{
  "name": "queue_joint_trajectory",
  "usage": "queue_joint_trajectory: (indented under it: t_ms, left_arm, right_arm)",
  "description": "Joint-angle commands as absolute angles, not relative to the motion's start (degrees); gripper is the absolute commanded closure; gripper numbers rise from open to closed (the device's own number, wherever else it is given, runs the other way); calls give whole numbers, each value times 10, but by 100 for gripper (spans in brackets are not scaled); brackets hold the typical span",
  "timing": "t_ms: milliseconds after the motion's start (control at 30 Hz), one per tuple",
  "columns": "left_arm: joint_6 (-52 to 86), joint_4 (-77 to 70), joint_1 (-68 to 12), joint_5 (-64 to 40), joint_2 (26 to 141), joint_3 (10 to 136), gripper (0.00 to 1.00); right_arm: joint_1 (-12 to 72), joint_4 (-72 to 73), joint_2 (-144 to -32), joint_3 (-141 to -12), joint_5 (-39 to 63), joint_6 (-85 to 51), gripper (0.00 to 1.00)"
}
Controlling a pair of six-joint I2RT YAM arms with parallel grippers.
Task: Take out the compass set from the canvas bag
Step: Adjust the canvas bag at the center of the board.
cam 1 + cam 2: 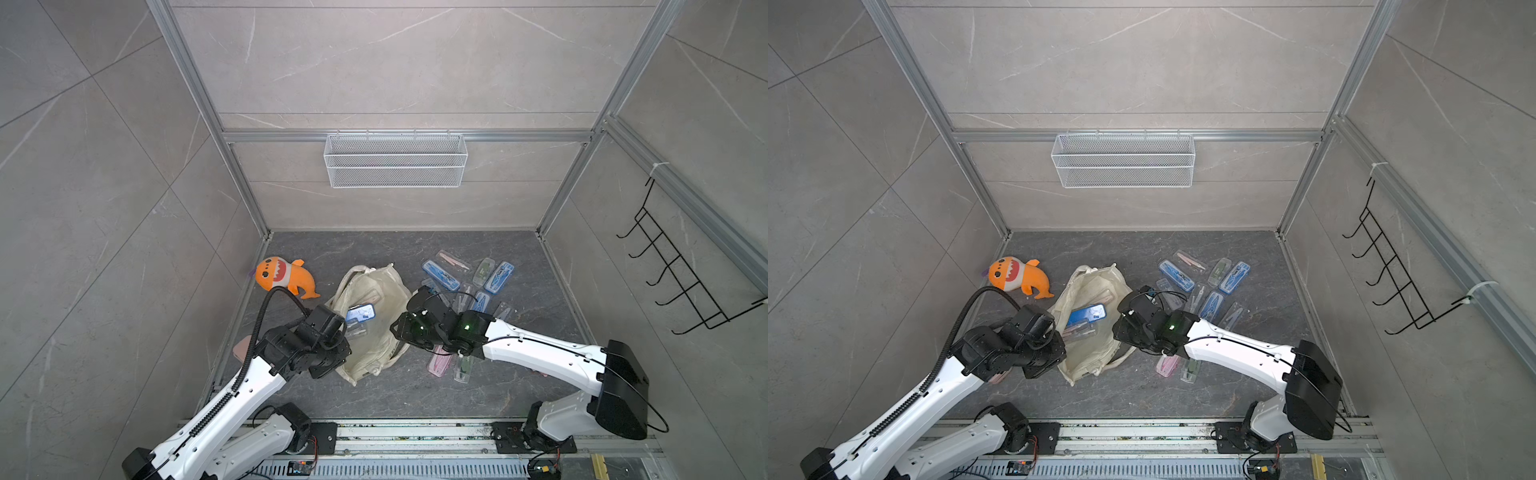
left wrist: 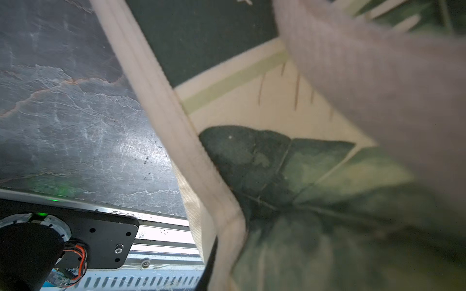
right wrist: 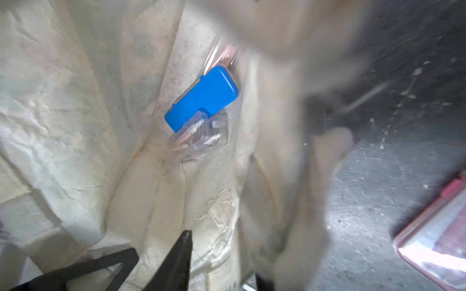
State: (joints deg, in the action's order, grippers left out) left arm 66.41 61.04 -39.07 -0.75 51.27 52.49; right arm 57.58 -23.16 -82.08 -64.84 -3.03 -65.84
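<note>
The cream canvas bag lies on the dark floor with its mouth spread between my two grippers. Inside it lies a blue compass set, and a clear case overlaps its end. My left gripper is shut on the bag's left rim; the left wrist view shows the bag's green print. My right gripper stands at the right rim, fingers apart, with blurred rim fabric between them.
Several compass set cases lie scattered on the floor right of the bag, with a pink case under my right arm. An orange shark plush sits at the back left. The back wall carries a wire basket; a hook rack hangs on the right wall.
</note>
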Motion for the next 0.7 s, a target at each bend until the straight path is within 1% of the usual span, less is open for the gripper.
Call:
queue_joint_trajectory:
  t_ms: [0, 100, 200, 300, 400, 500, 567, 667]
  left_arm:
    - [673, 600, -403, -39, 525, 528, 100]
    - [671, 587, -413, -38, 550, 541, 100]
    - [667, 580, -421, -34, 567, 554, 100]
    - [673, 581, -426, -24, 563, 554, 100]
    - [683, 579, -428, -17, 542, 541, 100]
    - [692, 580, -429, -9, 520, 531, 100]
    - [694, 579, -429, -8, 513, 530, 100]
    - [693, 579, -430, -10, 514, 529, 100]
  right_arm:
    - [586, -277, -769, -676, -80, -636, 52]
    - [627, -299, -770, -725, -102, -615, 52]
    - [657, -301, -813, -763, -76, -615, 56]
    - [668, -258, -860, -760, -50, -649, 59]
    - [665, -225, -909, -767, -37, -669, 59]
    - [645, -235, -971, -802, -12, -684, 59]
    - [630, -210, -1001, -806, 2, -696, 58]
    - [608, -210, -1060, -844, 27, -701, 54]
